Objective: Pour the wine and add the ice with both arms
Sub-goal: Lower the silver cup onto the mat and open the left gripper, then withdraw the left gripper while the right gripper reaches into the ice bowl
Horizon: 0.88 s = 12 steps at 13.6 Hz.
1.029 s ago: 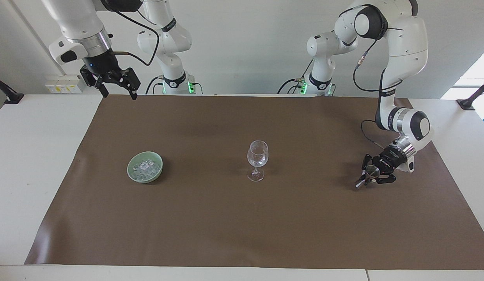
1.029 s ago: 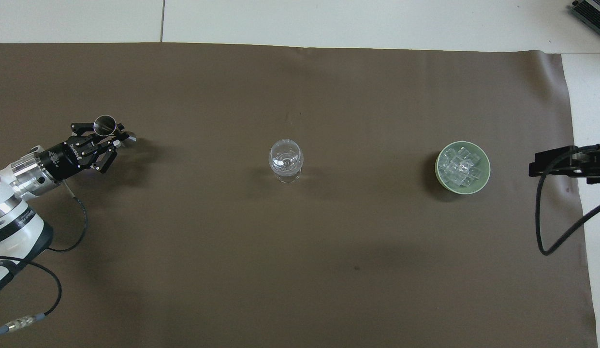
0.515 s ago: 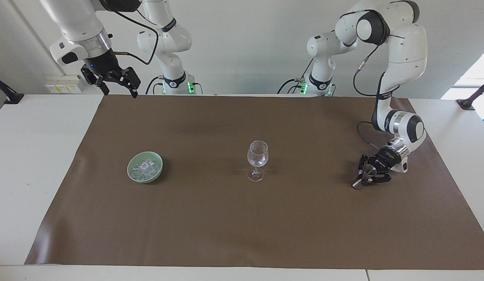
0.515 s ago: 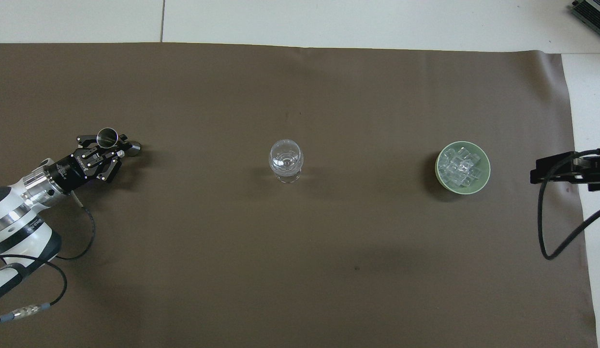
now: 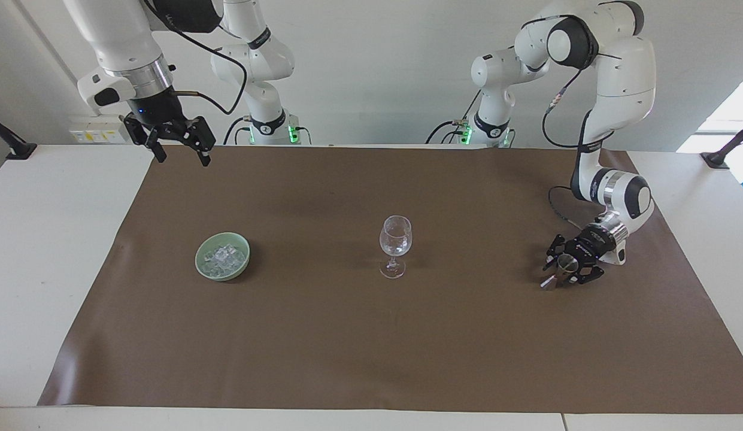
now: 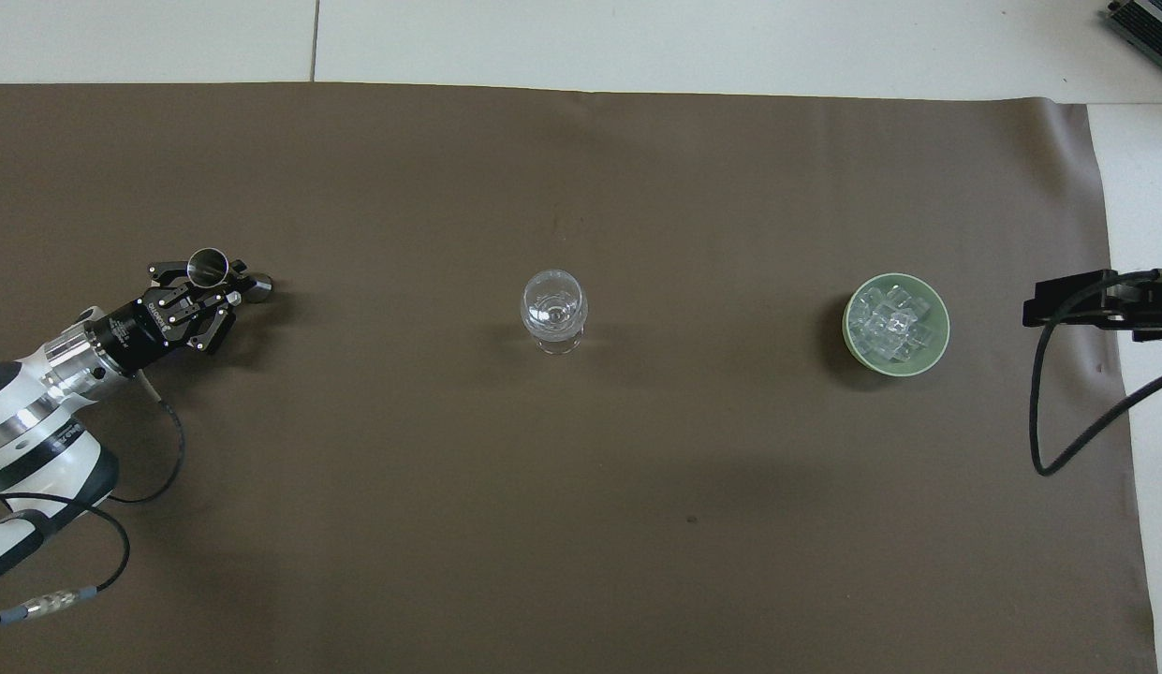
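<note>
Centrally, the wine glass (image 5: 395, 246) stood upright on the brown mat (image 5: 371, 347). Toward the right arm's end, the ice (image 5: 224, 258) lay in a green bowl (image 5: 201, 262). Low over the mat, the left gripper (image 5: 564, 270) surrounded a metal jigger (image 5: 557, 272); whether it gripped could not be told. Raised over the mat's edge, the right gripper (image 5: 179, 151) stood open and waiting.

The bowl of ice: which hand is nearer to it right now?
Right. The right hand hangs raised over the mat's edge at the bowl of ice's end of the table; the left hand is low at the other end, past the wine glass.
</note>
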Tool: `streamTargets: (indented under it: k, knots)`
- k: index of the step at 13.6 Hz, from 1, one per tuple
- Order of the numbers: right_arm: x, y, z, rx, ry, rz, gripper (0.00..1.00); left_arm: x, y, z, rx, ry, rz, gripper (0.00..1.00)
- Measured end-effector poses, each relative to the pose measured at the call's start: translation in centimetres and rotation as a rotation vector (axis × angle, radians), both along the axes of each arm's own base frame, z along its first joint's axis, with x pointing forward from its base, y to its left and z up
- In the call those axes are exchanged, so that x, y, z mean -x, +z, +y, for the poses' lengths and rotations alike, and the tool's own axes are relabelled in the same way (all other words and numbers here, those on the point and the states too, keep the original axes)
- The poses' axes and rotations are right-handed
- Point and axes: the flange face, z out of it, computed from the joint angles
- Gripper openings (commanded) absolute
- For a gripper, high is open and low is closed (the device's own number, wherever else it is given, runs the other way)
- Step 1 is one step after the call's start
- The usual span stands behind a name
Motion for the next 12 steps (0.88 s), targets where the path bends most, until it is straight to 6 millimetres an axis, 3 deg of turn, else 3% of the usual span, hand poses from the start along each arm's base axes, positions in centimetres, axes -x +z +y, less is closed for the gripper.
streamTargets:
  k: [1,2,8,12]
  knots:
    - [0.0,-0.4,0.1,0.000,0.003,0.000,1.00,0.0,0.0,0.0,0.000,0.000,0.000,0.88]
    - [0.1,-0.8,0.2,0.000,0.004,0.000,1.00,0.0,0.0,0.0,0.001,0.000,0.000,1.00]
    - [-0.4,-3.6,0.8,0.002,0.013,-0.021,1.00,0.0,0.2,0.5,-0.001,0.005,-0.007,1.00]
    - [-0.8,-5.4,1.3,0.009,0.045,-0.026,1.00,-0.1,2.2,1.4,-0.025,-0.003,-0.032,1.00]
